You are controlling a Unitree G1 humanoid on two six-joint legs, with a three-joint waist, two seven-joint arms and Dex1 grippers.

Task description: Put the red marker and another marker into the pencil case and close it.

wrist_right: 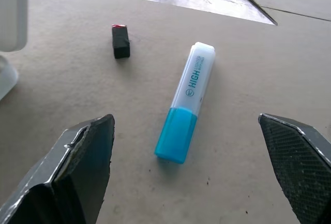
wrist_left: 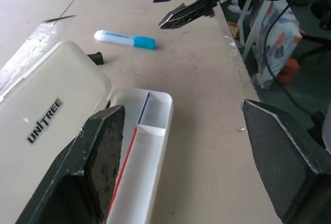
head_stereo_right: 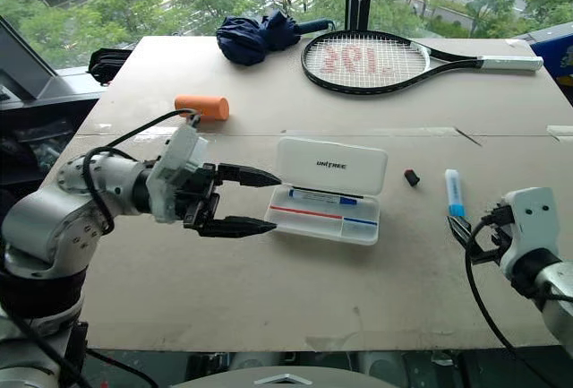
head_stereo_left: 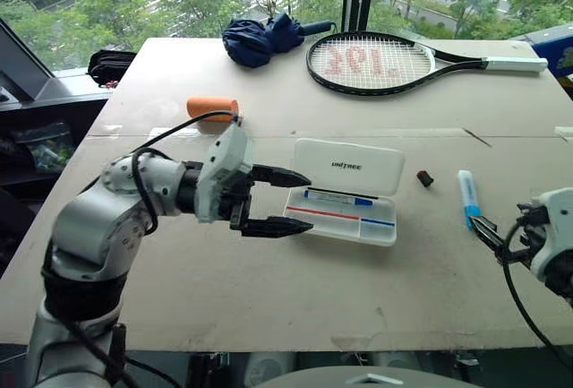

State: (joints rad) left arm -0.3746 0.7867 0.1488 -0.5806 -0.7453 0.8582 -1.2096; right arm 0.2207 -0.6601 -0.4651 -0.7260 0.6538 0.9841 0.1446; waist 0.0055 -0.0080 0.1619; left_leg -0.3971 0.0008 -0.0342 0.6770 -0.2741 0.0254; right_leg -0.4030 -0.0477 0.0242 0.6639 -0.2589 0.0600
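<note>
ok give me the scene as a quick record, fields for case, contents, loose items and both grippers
case: white pencil case, lid open
contents: a blue-capped pen in the tray
loose items: blue highlighter and small black cap on the table, right of the case
left gripper: jaws open, empty, beside the case
right gripper: jaws open, empty, near the highlighter

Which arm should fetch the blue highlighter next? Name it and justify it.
Right. The right gripper is open and sits just short of the blue highlighter, which lies between its fingers' line of approach. The left gripper is open beside the pencil case, on the far side from the highlighter.
</note>
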